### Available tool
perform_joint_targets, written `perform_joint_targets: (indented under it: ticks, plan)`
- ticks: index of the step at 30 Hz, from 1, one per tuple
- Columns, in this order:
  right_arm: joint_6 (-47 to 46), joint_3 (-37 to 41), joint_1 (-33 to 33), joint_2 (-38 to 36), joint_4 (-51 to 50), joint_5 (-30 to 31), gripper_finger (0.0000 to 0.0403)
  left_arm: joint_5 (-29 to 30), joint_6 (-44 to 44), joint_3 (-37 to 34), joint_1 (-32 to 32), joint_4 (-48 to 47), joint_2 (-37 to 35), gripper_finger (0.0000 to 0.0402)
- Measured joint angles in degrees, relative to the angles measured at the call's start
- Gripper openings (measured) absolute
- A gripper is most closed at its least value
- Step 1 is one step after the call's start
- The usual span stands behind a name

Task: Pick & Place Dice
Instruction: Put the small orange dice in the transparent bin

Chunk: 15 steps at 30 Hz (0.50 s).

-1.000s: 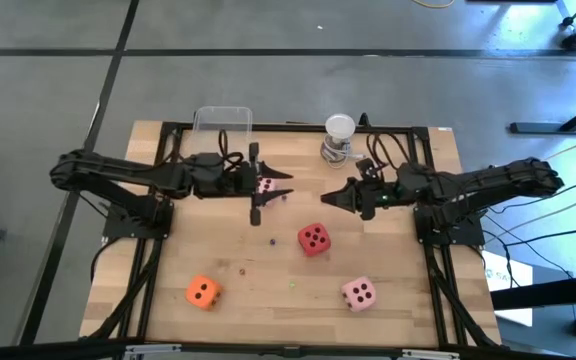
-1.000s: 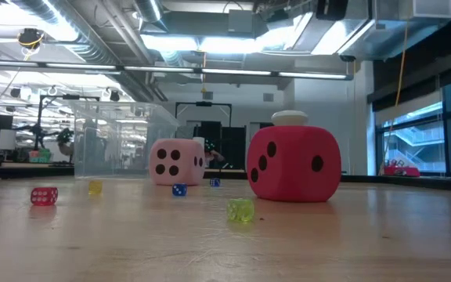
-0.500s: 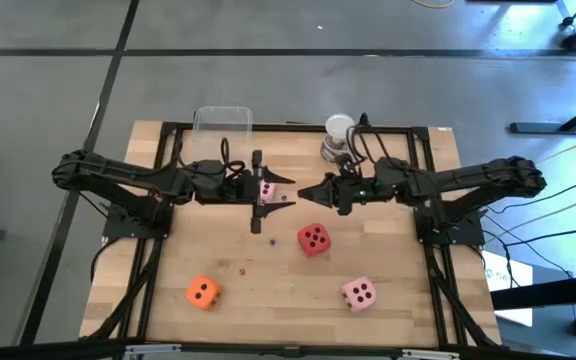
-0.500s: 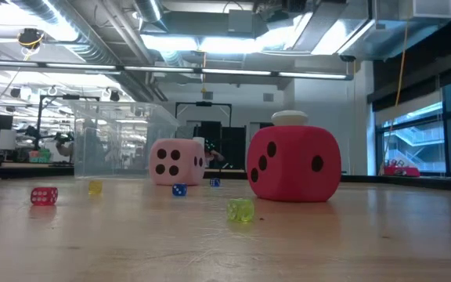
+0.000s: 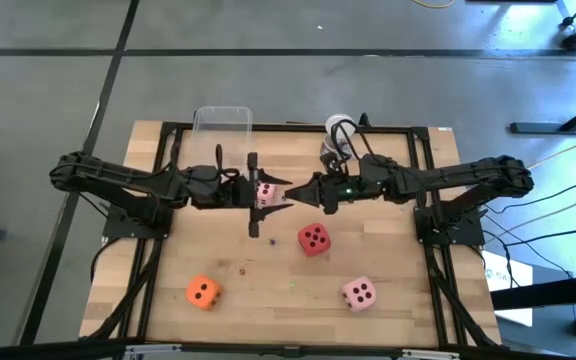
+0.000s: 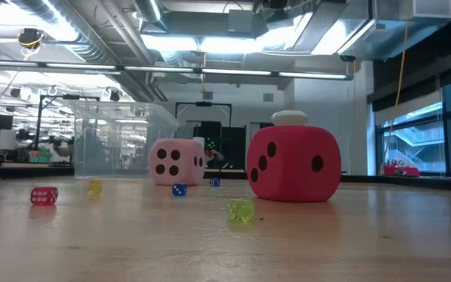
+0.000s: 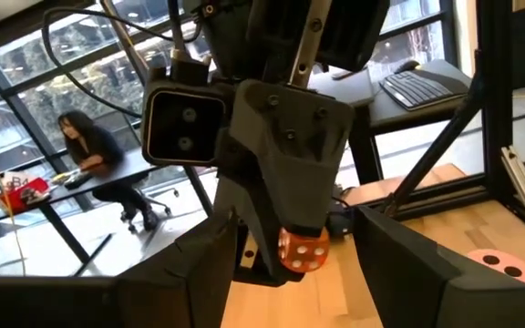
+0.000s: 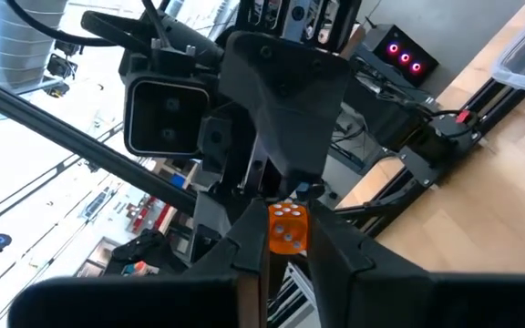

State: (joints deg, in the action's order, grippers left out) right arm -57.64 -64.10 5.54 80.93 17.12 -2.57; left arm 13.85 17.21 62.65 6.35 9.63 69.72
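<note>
My right gripper (image 5: 305, 191) is shut on a small translucent orange die (image 8: 287, 228), held above the middle of the table. My left gripper (image 5: 280, 192) faces it tip to tip and is part open. Its fingers (image 7: 199, 273) stand either side of the right gripper's tips without touching. A pale pink die (image 5: 266, 188) rests on the table below the left gripper. The red die (image 5: 314, 239), the large orange die (image 5: 202, 291) and a second pink die (image 5: 359, 293) sit on the wood nearer the near edge. My right gripper pinches the small orange die (image 7: 300, 251) between its two fingertips. It comes level from the table's right and points toward the left gripper. The die is lifted clear of the table.
A clear plastic box (image 5: 223, 121) and a white round-topped object (image 5: 339, 130) stand at the far edge. Several tiny dice lie on the wood, among them a red one (image 6: 44, 195), a yellow one (image 6: 95, 186) and a green one (image 6: 240, 209). Black frame rails line the table sides.
My right gripper has moved toward the table's left, from beside the white round-topped object to tip-to-tip with the left gripper. The dice on the table have not moved.
</note>
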Motion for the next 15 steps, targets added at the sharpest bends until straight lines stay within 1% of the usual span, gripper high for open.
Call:
perform_joint_targets:
  ticks: [9,12,15]
  plan:
    - [-0.2,0.0,0.0,0.0,0.0,0.2,0.0047,0.0,0.2,0.0,0.0,0.0,0.0,0.0209]
    - [-0.2,0.0,0.0,0.0,0.0,0.2,0.0047,0.0,1.9,0.0,0.0,0.0,0.0,0.0193]
    - [-0.2,0.0,0.0,0.0,0.0,0.3,0.0047,-0.1,3.0,0.0,0.0,0.0,0.0,0.0167]
